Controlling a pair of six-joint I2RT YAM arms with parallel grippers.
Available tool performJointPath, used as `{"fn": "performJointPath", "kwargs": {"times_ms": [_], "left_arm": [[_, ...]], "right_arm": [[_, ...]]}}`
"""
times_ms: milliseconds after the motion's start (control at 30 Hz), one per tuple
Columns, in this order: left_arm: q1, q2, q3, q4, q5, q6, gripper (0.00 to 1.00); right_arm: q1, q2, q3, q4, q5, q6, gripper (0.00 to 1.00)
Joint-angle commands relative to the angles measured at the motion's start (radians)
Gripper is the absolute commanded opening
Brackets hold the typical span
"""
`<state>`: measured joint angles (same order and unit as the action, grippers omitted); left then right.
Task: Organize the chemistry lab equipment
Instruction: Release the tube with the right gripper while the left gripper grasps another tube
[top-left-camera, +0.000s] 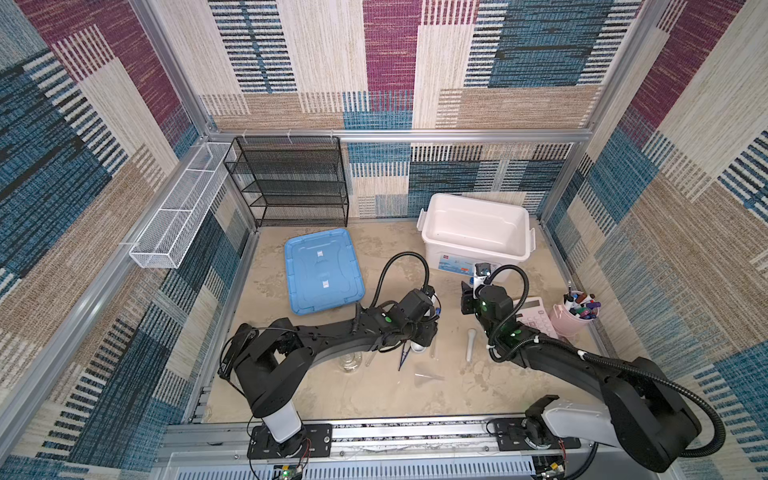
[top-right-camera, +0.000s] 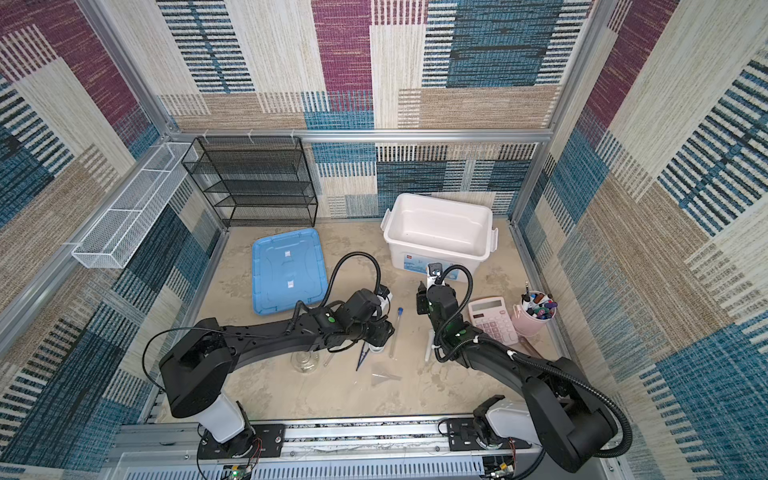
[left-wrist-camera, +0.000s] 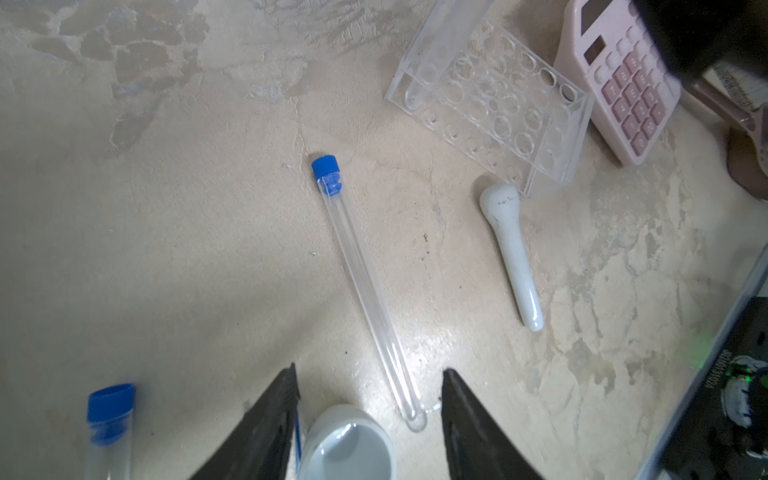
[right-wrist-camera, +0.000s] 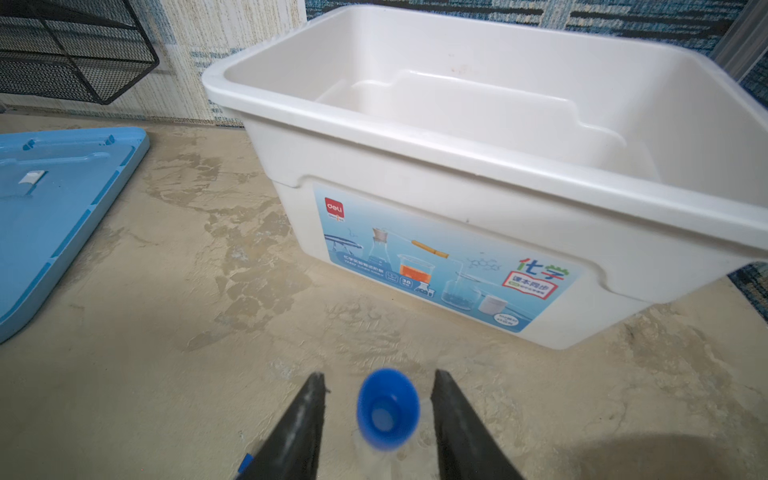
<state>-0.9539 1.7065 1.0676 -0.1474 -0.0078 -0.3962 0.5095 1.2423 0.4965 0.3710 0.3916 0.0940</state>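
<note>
Both your left end effector (left-wrist-camera: 370, 370) and right end effector (right-wrist-camera: 379, 374) gape empty; raise the right straight off the blue-capped clear test tube (right-wrist-camera: 388, 409), probably racked.

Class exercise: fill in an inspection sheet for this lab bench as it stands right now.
Surface: beige mottled tabletop.
Job's things: racked tube upright in the rack; loose tube lying flat; pestle, mortar, flask, funnel, tweezers loose.
Clutter: pink calculator, cup of markers.
Grippers: left gripper open above the mortar; right gripper open around the racked tube's cap, not touching.
Cables: black hose arched over each arm.
Surroundings: white bin open, blue lid lying apart, black mesh shelf, white wire basket.
</note>
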Motion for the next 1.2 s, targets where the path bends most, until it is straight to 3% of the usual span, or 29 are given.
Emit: {"fn": "performJointPath", "kwargs": {"times_ms": [0,267,500,900,1167], "left_arm": [[-0.003,0.029,0.042,-0.053,-0.027,0.012,0.55],[-0.006,0.130,0.146,-0.146,-0.026,-0.009,0.47],[-0.011,0.209,0.224,-0.193,-0.011,-0.012,0.42],[-0.024,0.297,0.317,-0.277,-0.018,-0.013,0.35],[-0.029,0.344,0.365,-0.311,-0.021,-0.006,0.32]], "right_arm": [[0.000,-0.012,0.020,-0.029,-0.012,0.027,0.58],[-0.009,-0.089,0.016,-0.079,-0.010,0.045,0.80],[-0.059,-0.190,0.008,-0.128,-0.059,0.078,0.91],[-0.135,-0.285,-0.024,-0.188,-0.130,0.130,0.97],[-0.167,-0.337,-0.023,-0.235,-0.084,0.150,1.00]]}}
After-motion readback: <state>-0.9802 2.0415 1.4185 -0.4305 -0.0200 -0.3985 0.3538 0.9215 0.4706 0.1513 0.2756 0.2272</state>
